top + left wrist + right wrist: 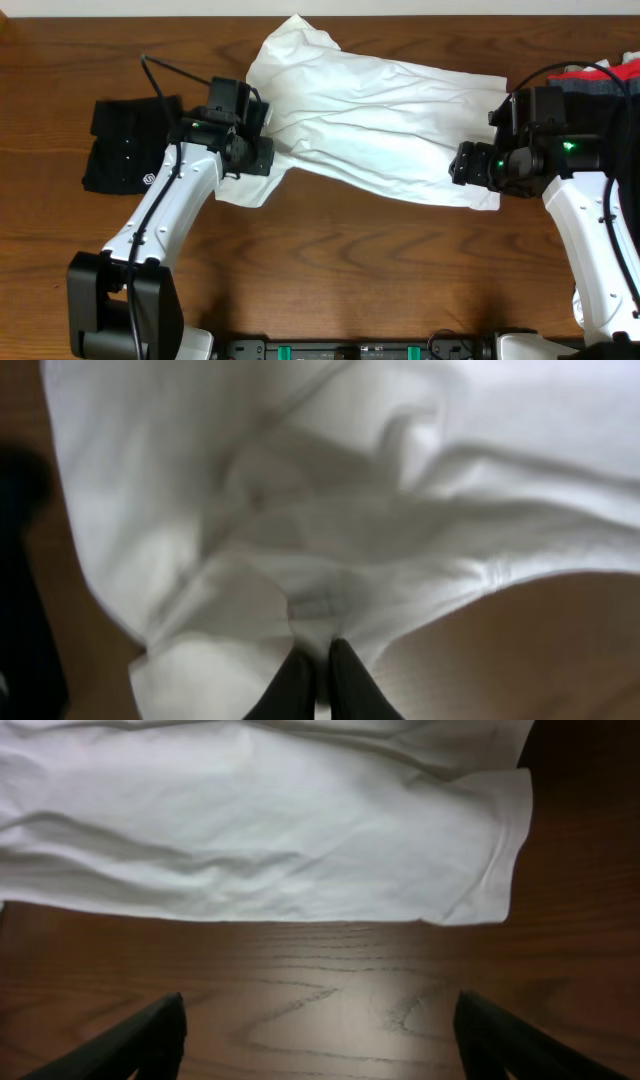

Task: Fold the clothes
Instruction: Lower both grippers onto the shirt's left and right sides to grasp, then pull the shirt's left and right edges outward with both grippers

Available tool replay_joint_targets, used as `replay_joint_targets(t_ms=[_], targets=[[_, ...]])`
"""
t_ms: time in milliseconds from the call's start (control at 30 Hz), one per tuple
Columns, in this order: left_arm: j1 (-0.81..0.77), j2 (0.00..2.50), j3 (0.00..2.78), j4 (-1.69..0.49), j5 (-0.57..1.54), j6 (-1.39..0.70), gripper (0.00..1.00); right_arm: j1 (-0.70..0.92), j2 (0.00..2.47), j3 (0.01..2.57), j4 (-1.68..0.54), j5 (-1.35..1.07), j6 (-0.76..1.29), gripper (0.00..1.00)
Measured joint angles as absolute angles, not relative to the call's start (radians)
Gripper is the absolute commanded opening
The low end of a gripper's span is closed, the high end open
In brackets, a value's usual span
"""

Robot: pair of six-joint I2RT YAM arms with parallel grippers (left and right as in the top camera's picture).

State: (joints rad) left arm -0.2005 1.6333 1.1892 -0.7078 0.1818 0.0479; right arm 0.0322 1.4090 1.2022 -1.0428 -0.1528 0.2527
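A white T-shirt (380,110) lies spread and wrinkled across the wooden table. My left gripper (262,158) is at the shirt's left sleeve, shut on a fold of the white fabric (310,605); in the left wrist view the two black fingers (290,685) meet with cloth pinched between their tips. Over the shirt's right-hand end (500,850), my right gripper (462,165) stands open. Its fingers (150,1040) are wide apart with nothing between them.
A black folded shirt (130,145) with a small white logo lies at the left, beside the left arm. A pile of red and grey garments (600,75) sits at the far right behind the right arm. Bare wooden table (350,260) stretches along the front.
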Motion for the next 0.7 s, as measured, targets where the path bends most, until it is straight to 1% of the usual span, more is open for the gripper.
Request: replay_joint_targets(t_ms=[33, 100, 267, 333, 467, 633, 700], targets=[[-0.2, 1.634, 1.189, -0.74, 0.181, 0.039, 0.07, 0.032, 1.409, 1.2, -1.044, -0.152, 0.252, 0.78], [-0.2, 1.636, 1.188, -0.799, 0.179, 0.019, 0.06, 0.03, 1.413, 1.192, -1.052, -0.15, 0.253, 0.75], [-0.2, 1.636, 1.188, -0.886, 0.179, -0.026, 0.06, 0.012, 1.487, 1.131, -1.045, -0.194, 0.257, 0.77], [-0.2, 1.636, 1.188, -0.89, 0.179, -0.031, 0.06, 0.01, 1.543, 1.089, -1.029, -0.216, 0.261, 0.76], [-0.2, 1.636, 1.188, -0.891, 0.179, -0.037, 0.06, 0.009, 1.64, 1.02, -0.98, -0.239, 0.293, 0.69], [-0.2, 1.636, 1.188, -0.889, 0.179, -0.049, 0.06, 0.008, 1.708, 0.981, -0.924, -0.243, 0.336, 0.7], [-0.2, 1.636, 1.188, -0.889, 0.179, -0.049, 0.06, 0.004, 1.714, 0.973, -0.902, -0.238, 0.355, 0.68]])
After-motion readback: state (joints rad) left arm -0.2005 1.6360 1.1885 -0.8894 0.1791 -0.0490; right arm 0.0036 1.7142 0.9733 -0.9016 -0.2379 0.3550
